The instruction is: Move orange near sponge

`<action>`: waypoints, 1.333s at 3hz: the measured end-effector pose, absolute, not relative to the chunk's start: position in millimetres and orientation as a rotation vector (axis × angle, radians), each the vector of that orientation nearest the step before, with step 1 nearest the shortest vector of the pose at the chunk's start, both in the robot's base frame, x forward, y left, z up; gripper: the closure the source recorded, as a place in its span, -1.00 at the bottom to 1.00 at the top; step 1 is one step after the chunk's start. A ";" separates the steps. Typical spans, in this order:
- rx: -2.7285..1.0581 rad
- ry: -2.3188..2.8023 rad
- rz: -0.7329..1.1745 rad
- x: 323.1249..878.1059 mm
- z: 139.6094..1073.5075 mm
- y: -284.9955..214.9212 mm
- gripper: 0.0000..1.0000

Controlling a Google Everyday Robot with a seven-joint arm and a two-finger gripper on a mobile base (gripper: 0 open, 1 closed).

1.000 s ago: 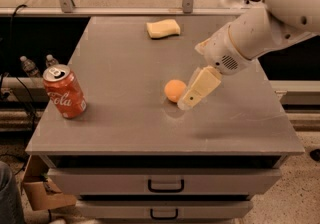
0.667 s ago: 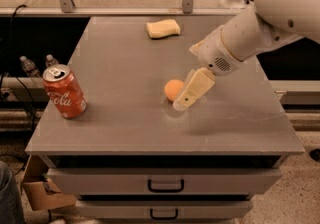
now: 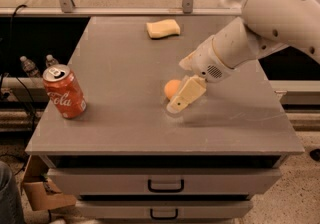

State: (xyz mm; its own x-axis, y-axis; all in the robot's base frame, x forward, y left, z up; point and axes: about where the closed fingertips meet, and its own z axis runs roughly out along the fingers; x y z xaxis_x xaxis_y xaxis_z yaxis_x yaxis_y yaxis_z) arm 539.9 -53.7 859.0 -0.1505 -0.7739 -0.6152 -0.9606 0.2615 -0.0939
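Note:
The orange is a small round fruit resting on the grey table top, near its middle. The cream gripper reaches down from the white arm on the right and stands against the orange's right side, covering part of it, with its tip close to the table surface. The sponge, a pale yellow block with wavy edges, lies flat at the far edge of the table, well beyond the orange and slightly to its left.
A red Coca-Cola can stands upright near the table's left front edge. The white arm spans the right side above the table. Drawers sit below the front edge. Two bottles stand left of the table.
The gripper and arm have shifted left toward the orange, now overlapping its right side. The orange, sponge and can have stayed where they were.

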 end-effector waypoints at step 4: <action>-1.568 1.861 0.639 553.3 852.0 -39.1 1.00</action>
